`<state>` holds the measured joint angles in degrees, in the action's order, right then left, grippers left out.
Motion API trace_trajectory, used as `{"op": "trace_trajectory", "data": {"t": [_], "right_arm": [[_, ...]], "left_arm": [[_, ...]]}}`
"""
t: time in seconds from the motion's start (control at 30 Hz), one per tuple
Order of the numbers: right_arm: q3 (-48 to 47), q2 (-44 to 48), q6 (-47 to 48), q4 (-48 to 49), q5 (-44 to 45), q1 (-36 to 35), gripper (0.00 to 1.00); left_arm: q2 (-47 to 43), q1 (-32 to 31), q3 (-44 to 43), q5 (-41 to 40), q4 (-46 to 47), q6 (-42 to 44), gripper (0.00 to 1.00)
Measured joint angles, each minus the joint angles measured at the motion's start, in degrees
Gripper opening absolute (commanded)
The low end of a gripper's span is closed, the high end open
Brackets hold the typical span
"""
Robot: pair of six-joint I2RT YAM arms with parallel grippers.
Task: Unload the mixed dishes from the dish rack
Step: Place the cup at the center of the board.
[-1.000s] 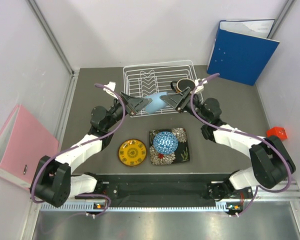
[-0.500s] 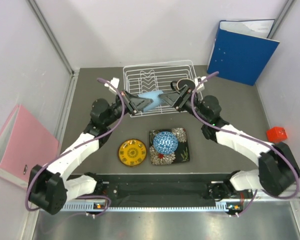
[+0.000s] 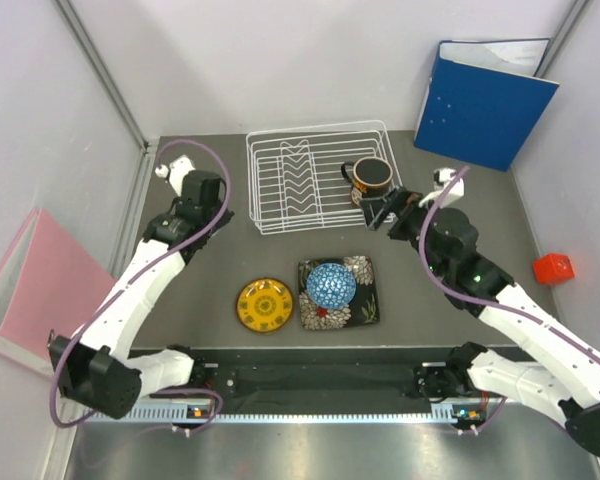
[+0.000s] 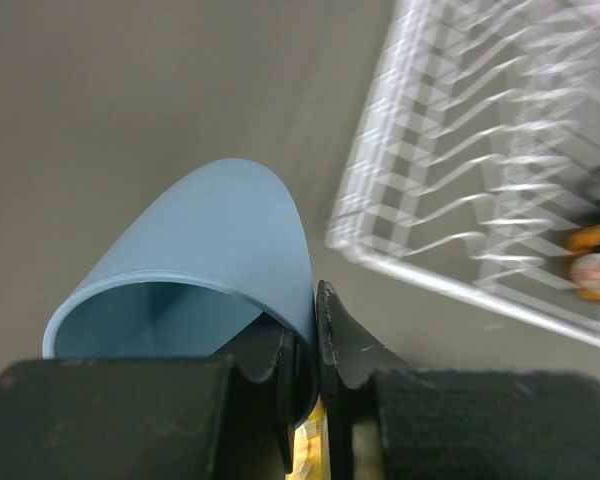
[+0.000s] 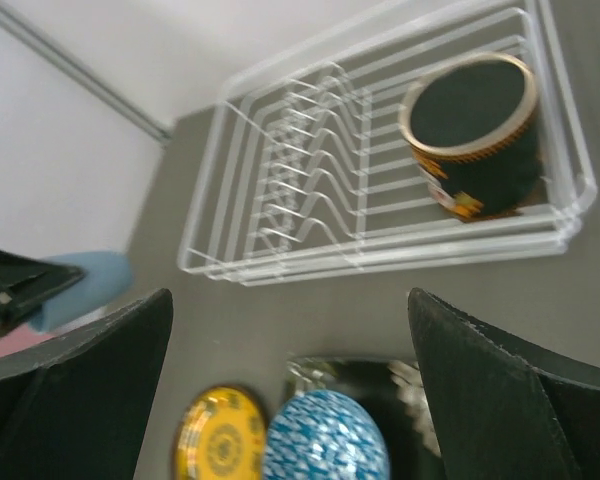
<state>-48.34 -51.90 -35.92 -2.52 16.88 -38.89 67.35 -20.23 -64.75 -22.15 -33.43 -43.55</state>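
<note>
Both arms have drawn apart since half a second ago, when their tips met over the front rim of the rack with the cup between them. Now the left arm has swung out toward the back left corner of the worktop (image 3: 460, 200). It has taken the small light blue cup (image 4: 200, 260) with it.

The left end effector (image 4: 305, 325) is clamped on the cup's wall at the rim, one finger inside the mouth and one outside. The cup lies on its side in that grip, mouth toward the wrist camera. It sits over bare dark surface just left of the white wire dish rack (image 3: 290, 185).

The right arm has pulled back toward the right. The right end effector (image 3: 380, 210) stands spread wide and carries nothing, just off the rack's front right corner.

Inside the rack, a dark patterned mug with a gold band at its rim (image 3: 370, 177) stands upright at the right end. The zigzag slots beside it hold no dish.

Near the front edge, at the middle, a black square floral plate (image 3: 365, 300) lies flat. A blue mosaic-patterned bowl (image 3: 331, 285) rests on it. A small round yellow patterned plate (image 3: 264, 305) lies just beside its left edge.

A blue binder (image 3: 485, 95) leans in the back right corner. A pink binder (image 3: 40, 285) stands past the left edge. A small red object (image 3: 553, 267) sits at the right edge.
</note>
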Motion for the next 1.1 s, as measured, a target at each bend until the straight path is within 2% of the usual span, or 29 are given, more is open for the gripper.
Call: {"op": "trace_trajectory", "data": {"t": [0.13, 0.27, 0.4, 0.73, 0.83, 0.9, 1.1], "right_arm": [[3.15, 1.57, 1.27, -4.24, 3.26, -0.07, 1.0], [4.79, 1.49, 1.81, -6.95, 3.98, -0.11, 1.0], [6.4, 1.7, 1.86, -7.41, 4.02, -0.11, 1.0], [7.78, 2.34, 1.86, -8.31, 4.02, -0.22, 1.0], [7.78, 1.86, 1.86, -8.24, 4.0, -0.26, 1.0], [7.78, 1.11, 1.88, -8.24, 3.93, -0.28, 1.0], [7.76, -1.6, 1.92, -8.26, 3.15, -0.33, 1.0]], "left_arm": [[5.66, 0.57, -0.07, -1.36, -6.95, -0.07, 0.0], [15.34, 0.98, -1.68, -0.63, -11.72, -0.74, 0.0], [23.5, 1.36, -3.32, 1.38, -12.85, -1.31, 0.0], [32.15, 2.78, -11.56, 8.98, -14.38, -1.51, 0.0], [32.83, 3.15, -12.31, 10.05, -14.71, -1.49, 0.09], [32.83, 3.3, -12.31, 10.51, -14.93, -1.4, 0.22], [32.63, 3.37, -12.33, 10.78, -15.93, 0.44, 0.46]]}}
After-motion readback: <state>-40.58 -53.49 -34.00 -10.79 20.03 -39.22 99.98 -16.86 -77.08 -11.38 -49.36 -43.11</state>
